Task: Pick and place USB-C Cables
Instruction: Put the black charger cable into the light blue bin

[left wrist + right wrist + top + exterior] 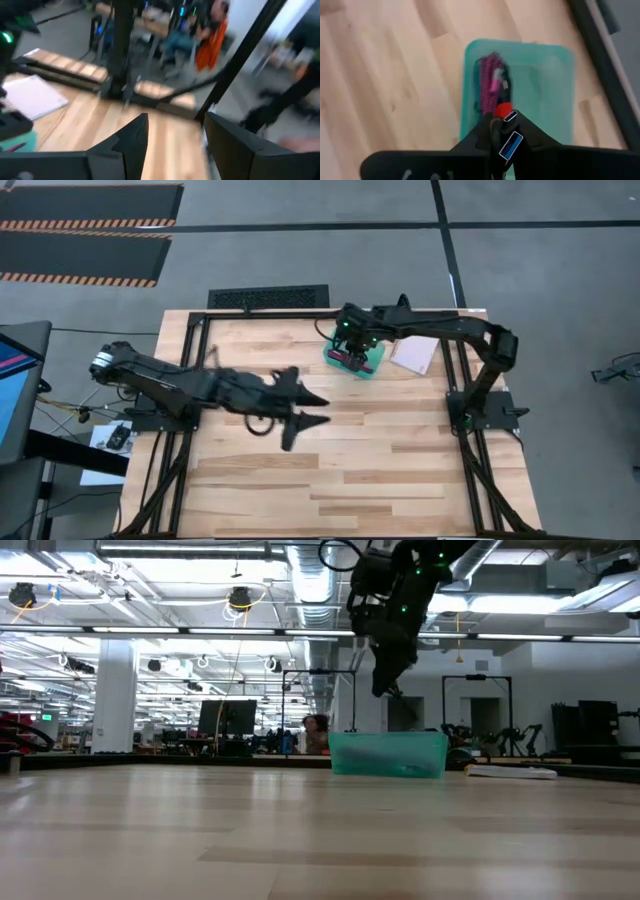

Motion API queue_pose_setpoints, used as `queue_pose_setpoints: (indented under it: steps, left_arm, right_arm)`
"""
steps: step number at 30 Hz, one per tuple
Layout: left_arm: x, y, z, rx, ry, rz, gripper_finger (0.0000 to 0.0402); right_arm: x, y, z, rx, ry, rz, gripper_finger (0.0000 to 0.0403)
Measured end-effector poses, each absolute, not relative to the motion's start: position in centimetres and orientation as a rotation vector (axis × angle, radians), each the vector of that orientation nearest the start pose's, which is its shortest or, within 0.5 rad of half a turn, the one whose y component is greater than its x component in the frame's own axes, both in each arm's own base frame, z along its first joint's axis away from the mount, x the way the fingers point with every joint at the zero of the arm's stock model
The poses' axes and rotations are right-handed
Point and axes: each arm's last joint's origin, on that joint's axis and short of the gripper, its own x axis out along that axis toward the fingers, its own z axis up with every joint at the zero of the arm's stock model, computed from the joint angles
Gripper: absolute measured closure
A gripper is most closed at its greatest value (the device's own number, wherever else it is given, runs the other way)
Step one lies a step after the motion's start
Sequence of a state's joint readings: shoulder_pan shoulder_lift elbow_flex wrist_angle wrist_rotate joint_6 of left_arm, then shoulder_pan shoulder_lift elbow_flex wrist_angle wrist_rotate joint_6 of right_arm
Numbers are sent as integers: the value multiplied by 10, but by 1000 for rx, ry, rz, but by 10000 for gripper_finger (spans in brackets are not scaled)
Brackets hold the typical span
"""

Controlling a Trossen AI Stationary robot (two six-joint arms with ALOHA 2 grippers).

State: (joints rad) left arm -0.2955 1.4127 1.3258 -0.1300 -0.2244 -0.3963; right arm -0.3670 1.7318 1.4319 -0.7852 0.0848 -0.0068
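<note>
Wooden table [330, 470] holds one teal tray [550, 85] with one magenta cable [489, 82]; right claw [504, 131] grips one black-red cable [504, 111]; left claw [175, 135] wide.

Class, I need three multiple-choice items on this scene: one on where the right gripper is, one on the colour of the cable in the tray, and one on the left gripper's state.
1. Where is the right gripper?
A. Over the pale packet
B. At the table's near edge
C. Over the teal tray

2. What colour is the cable lying in the tray?
A. Light blue
B. Magenta
C. Yellow

3. What state is the left gripper in?
A. Open, holding nothing
B. Shut on a cable
C. Shut on the tray's rim

Answers:
1. C: in the high view the right gripper hangs above the tray, shut on a red-tipped cable.
2. B: the right wrist view shows a magenta cable inside the tray.
3. A: the left gripper shows its fingers apart with only table between them.
</note>
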Motion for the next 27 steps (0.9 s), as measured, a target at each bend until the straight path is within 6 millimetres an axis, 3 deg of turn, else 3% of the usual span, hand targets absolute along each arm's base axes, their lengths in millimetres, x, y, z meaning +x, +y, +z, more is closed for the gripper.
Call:
queue_pose_setpoints:
  steps: [8,12,17,22,27]
  left_arm:
    - [257,-87,440,-554,-55,-72,235]
    - [247,-100,455,-551,-190,-82,239]
    - [244,-102,455,-610,-215,24,239]
    - [247,-96,451,-696,-205,100,239]
    - [252,-85,427,-663,-22,246,239]
  right_arm:
    - [328,-154,254,105,1130,-355,357]
    - [326,-172,248,100,1120,-349,357]
    - [326,-187,238,90,1125,-336,356]
    - [325,-189,235,115,1139,-348,355]
    - [327,-189,235,150,1116,-372,350]
